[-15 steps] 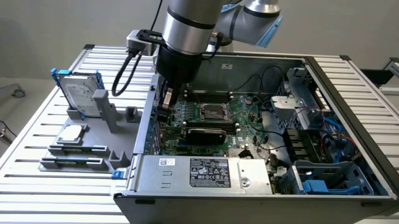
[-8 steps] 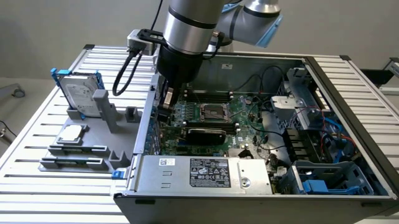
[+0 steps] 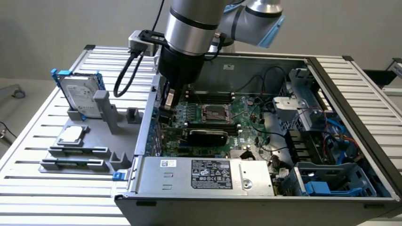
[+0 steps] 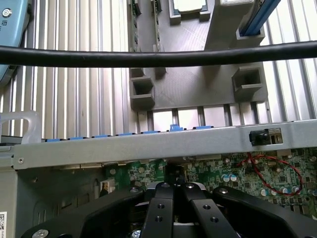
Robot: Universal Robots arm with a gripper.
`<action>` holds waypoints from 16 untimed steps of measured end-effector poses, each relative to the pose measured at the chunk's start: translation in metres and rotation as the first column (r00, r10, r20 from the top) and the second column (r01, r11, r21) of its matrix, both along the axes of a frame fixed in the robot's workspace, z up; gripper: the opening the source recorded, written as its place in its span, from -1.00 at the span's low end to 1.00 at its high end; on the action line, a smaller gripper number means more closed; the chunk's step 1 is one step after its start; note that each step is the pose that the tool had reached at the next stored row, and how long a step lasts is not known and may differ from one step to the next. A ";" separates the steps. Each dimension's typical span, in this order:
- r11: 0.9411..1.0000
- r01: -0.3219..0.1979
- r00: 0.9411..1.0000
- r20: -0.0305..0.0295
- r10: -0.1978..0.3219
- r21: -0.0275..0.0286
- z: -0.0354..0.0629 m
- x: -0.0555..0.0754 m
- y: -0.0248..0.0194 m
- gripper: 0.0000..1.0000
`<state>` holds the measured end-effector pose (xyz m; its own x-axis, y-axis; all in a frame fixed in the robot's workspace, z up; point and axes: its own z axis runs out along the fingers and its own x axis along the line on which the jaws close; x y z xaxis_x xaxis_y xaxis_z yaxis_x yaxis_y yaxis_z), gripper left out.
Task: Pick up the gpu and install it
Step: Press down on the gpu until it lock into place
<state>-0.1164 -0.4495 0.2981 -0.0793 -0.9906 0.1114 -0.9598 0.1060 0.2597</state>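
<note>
The gpu (image 3: 207,136), its black rounded-cornered cooler facing up, sits on the green motherboard (image 3: 248,117) inside the open computer case, just in front of the processor socket (image 3: 213,112). My gripper (image 3: 167,109) hangs low at the case's wall on the exterior view's left, a short way from the gpu and apart from it. In the wrist view my gripper (image 4: 173,187) has its black fingers (image 4: 159,208) pressed together over the motherboard (image 4: 277,171), with nothing visibly between them.
A grey holder (image 3: 94,141) on the slatted table carries a silver hard drive (image 3: 80,94) in a blue frame and a square processor chip (image 3: 71,134). The power supply (image 3: 207,175) fills the case's front; cables and drive cages (image 3: 314,141) crowd its right.
</note>
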 end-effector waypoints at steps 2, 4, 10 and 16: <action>1.000 0.000 1.000 0.000 0.000 0.000 -0.0004 0.000 0.0000 -0.79; 1.000 0.000 1.000 0.000 0.000 0.000 -0.0006 0.000 0.0000 -0.79; 1.000 0.000 1.000 -0.001 0.000 -0.001 -0.0008 0.000 0.0001 -0.79; 1.000 0.000 1.000 -0.004 0.000 -0.007 -0.0008 0.003 0.0000 -0.79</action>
<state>-0.1134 -0.4495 0.2973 -0.0787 -0.9898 0.1187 -0.9587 0.1078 0.2633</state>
